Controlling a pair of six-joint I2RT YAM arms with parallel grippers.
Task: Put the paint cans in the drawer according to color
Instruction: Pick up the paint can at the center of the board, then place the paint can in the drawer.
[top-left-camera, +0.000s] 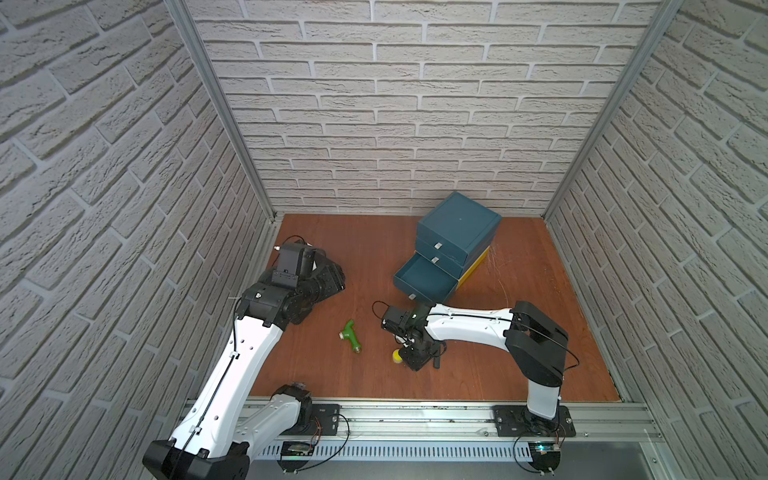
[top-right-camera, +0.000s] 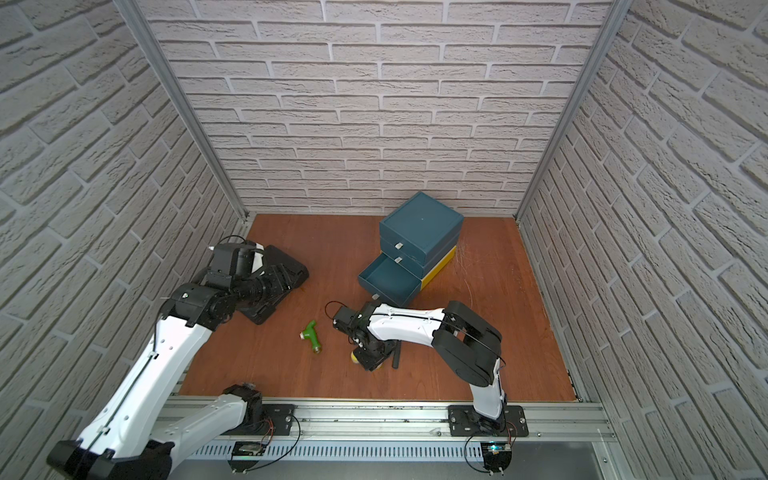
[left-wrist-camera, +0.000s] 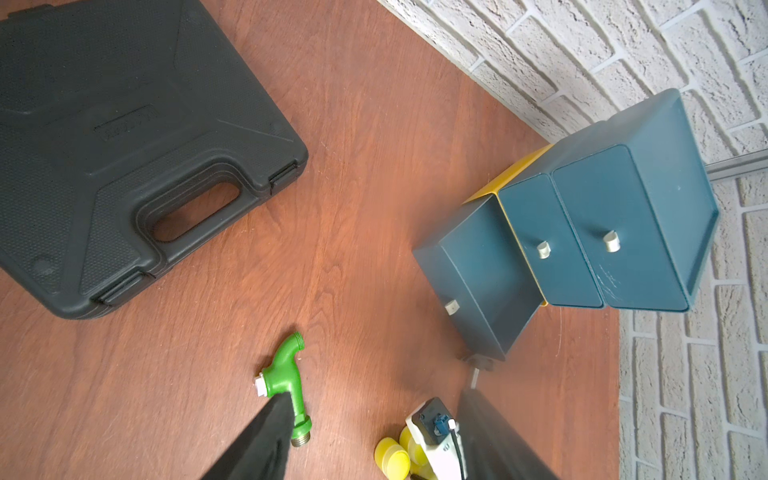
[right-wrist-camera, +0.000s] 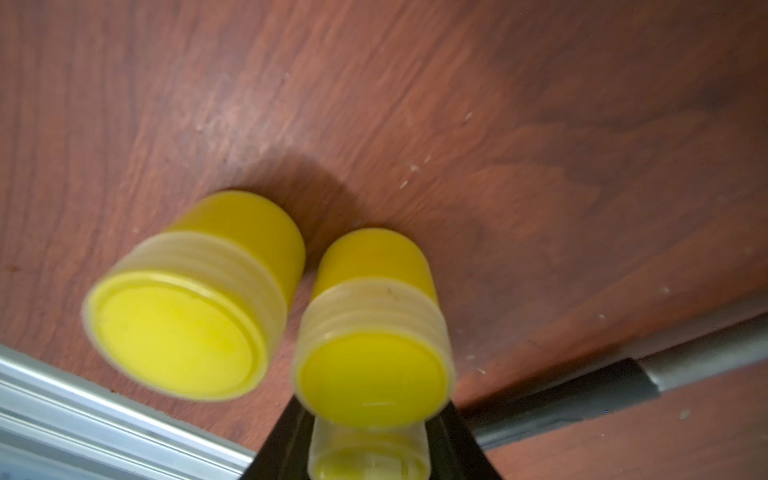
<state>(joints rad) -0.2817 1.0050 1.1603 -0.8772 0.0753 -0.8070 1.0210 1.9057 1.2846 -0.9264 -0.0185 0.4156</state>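
Down at the front of the table (top-left-camera: 374, 386), the right gripper (top-left-camera: 411, 360) pinches one yellow paint can (right-wrist-camera: 368, 455) from a trio, two neighbours (right-wrist-camera: 183, 316) standing just beside. The bottom drawer (top-left-camera: 424, 282) sits pulled out, empty, presumably to receive it. Left gripper (left-wrist-camera: 376, 395) hovers spread, holding nothing.

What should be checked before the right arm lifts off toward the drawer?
1. Right gripper shut on held yellow can: ok.
2. Nearest free can clear of the fingers: cannot tell, it sits very close.
3. Bottom drawer open and empty: ok.
4. Green pipe fitting off the likely path: ok.
5. Left gripper open, far aside: ok.
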